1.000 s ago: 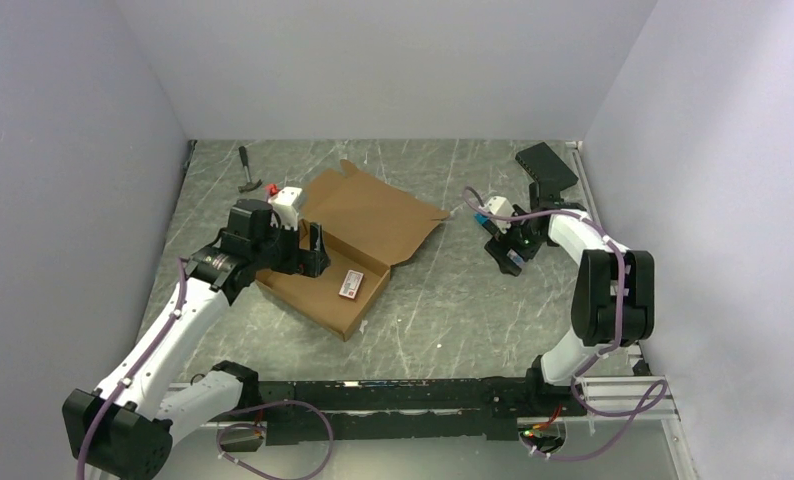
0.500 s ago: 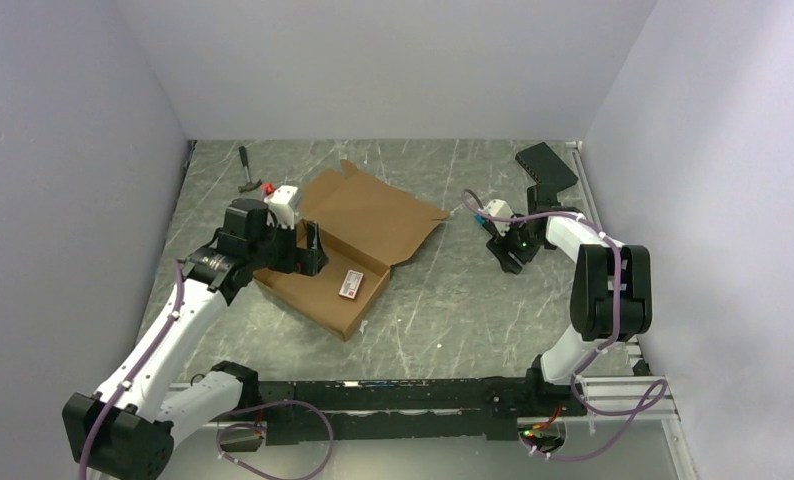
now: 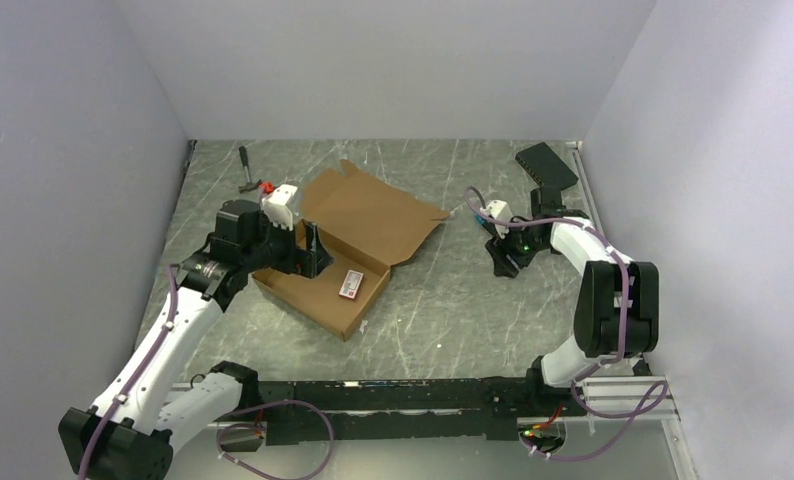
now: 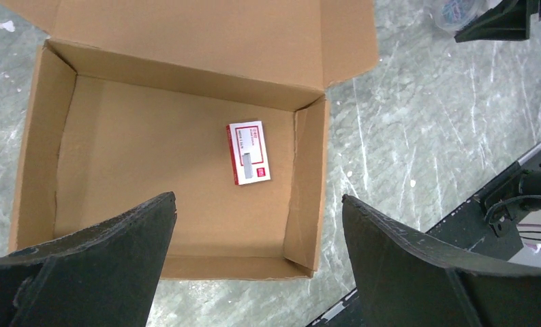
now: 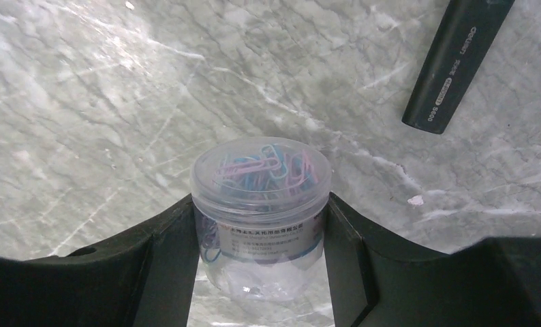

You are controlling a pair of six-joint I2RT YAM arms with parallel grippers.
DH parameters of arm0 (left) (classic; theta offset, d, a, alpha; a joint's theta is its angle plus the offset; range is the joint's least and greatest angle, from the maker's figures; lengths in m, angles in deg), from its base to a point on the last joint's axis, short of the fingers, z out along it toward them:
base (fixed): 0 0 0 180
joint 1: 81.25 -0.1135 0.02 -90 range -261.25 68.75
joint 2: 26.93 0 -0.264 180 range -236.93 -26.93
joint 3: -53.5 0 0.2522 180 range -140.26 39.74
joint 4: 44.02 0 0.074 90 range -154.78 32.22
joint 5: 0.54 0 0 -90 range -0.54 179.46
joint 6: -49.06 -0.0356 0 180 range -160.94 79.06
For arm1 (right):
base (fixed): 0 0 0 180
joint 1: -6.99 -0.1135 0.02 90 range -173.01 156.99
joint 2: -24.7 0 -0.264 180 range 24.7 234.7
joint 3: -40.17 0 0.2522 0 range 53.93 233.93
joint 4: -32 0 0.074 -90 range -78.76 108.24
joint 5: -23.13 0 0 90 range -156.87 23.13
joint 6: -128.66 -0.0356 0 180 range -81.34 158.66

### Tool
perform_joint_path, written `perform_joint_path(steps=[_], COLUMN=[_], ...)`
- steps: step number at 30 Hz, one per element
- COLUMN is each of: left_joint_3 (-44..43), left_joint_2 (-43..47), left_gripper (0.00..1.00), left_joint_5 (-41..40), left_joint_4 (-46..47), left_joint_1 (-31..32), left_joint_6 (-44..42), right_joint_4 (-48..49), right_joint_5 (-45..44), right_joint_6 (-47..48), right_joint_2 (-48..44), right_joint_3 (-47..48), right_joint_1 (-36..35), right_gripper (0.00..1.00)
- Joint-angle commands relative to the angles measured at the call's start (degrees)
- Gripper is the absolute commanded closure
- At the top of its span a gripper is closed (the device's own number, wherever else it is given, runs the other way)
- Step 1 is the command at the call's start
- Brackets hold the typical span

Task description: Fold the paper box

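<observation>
The left end effector (image 4: 255, 204) is spread wide with nothing in its grip and hangs above the paper box (image 4: 152, 150). The box sits on the marbled grey worktop (image 5: 84, 102) directly under it, tray walls upright, its lid flap laid back flat beyond the fingertips. On the tray floor, just ahead of the gap between the fingers, lies a small red-and-white packet (image 4: 248, 153). The right end effector (image 5: 261, 218) is well apart from the box; its fingers press both sides of an upright clear jar of coloured paper clips (image 5: 261, 197). A black bar-shaped tool with white lettering (image 5: 458, 61) lies beyond that jar, to its right.
</observation>
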Motion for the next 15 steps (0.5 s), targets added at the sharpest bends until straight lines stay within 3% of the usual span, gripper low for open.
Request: perform_joint_path(steps=[1,8,15], left_joint_3=[0.76,3.72,10.94], left_joint_2=[1.04,1.66,9.16], left_gripper=[0.04,0.05,0.01], left_joint_5=[4.93,14.85,14.56], left_joint_4=[3.57,9.98,21.98], left_joint_1=[-0.31,-0.31,3.74], left_joint_6=[-1.60,-0.60,0.78], right_joint_4=[-1.73,-6.18,-2.02], right_joint_5=[6.85,23.17,40.02], right_joint_6=[-1.84,-10.09,-20.19], right_joint_2=[-2.57,2.02,4.36], right_joint_3=[0.91,5.73,4.58], right_joint_1=[0.16,0.16,0.04], right_gripper=[0.61,0.66,0.65])
